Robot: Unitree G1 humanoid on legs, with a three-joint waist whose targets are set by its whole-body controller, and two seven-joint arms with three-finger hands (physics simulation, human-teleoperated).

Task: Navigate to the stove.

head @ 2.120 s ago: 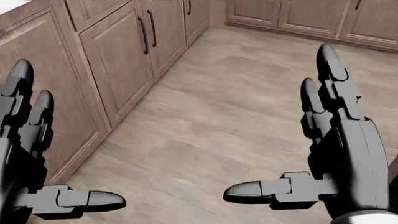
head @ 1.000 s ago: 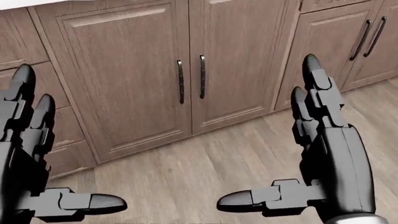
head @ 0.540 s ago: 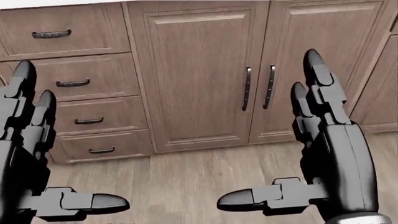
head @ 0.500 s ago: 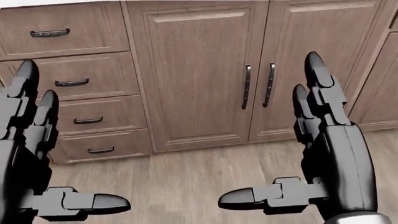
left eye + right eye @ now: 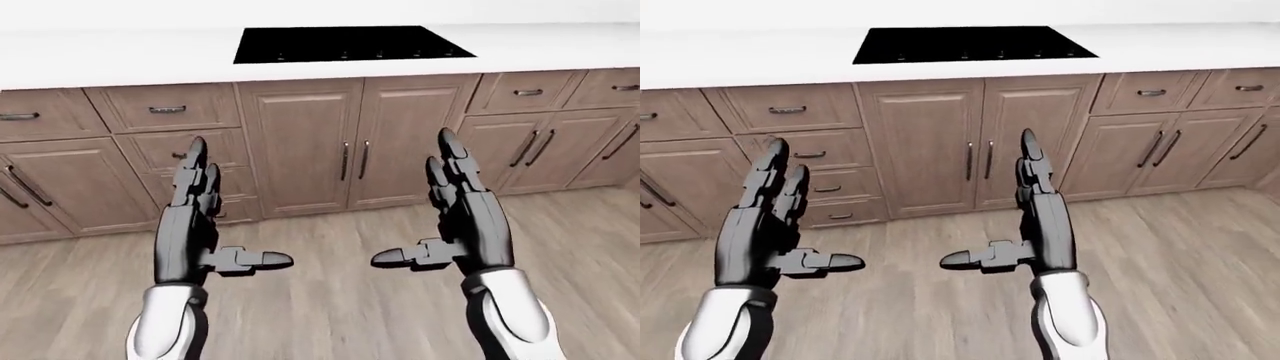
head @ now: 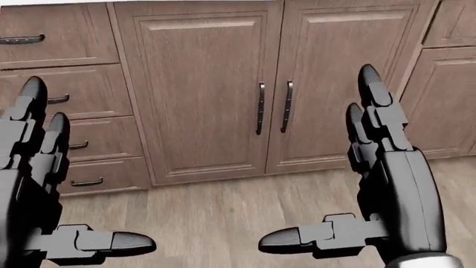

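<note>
I stand facing the stove [image 5: 350, 43], a flat black cooktop in the white counter [image 5: 120, 56] beyond my fingertips, above the double cabinet doors [image 6: 275, 84]; little approach seems left. My left hand [image 5: 195, 225] and right hand [image 5: 462, 217] are empty, fingers spread. The head view shows only cabinets and wood floor [image 6: 223, 212]; the eye views reveal the stove.
</note>
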